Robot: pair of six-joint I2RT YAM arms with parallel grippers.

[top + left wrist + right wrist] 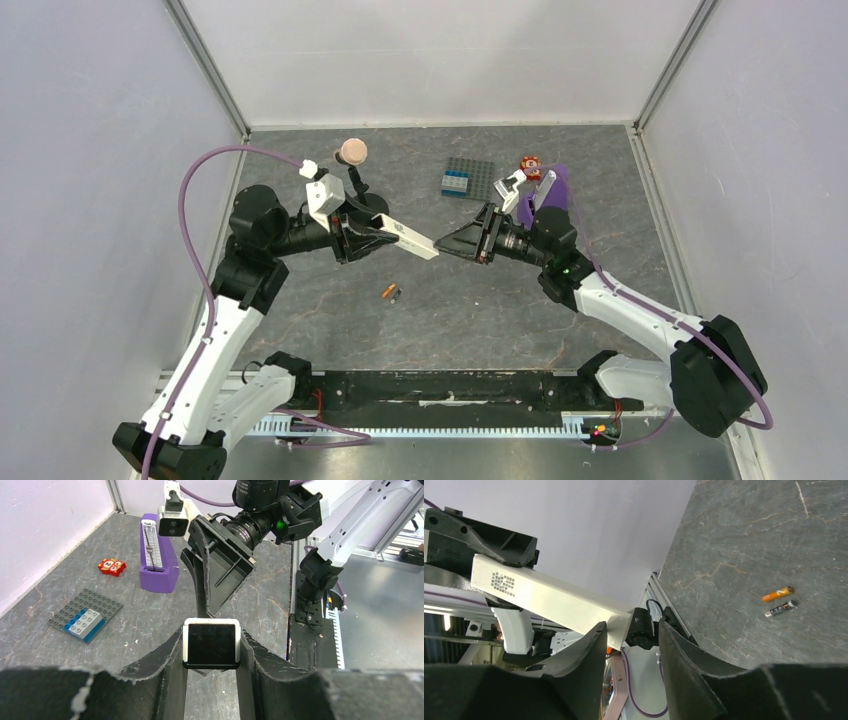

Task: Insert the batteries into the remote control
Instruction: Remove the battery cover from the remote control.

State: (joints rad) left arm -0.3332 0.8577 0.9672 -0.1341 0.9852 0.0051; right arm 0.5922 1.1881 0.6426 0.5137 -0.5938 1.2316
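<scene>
two batteries point(391, 292) are lying loose on the table point(480, 330), between the arms and nearest the bases. the orange battery point(777, 594) and the dark grey battery point(781, 608) are sitting side by side, just apart, both outside the remote.

above and past them the left gripper point(372, 238) is clamping the remote control point(410, 238) by one end. the white bar is hanging clear of the table, free end sticking out toward the right arm.

the right gripper point(631, 627) is meeting that free end with its jaws standing apart. the remote tip is sitting by one finger point(589, 655) with a visible gap to the other, so it isn't pinching.

further back, a grey brick plate point(468, 179) with blue and pale bricks is lying flat. a purple stand point(159, 562) and a small red piece point(112, 566) are sitting behind the right wrist, and a pinkish ball on a black stalk point(353, 152) is standing behind the left.
</scene>
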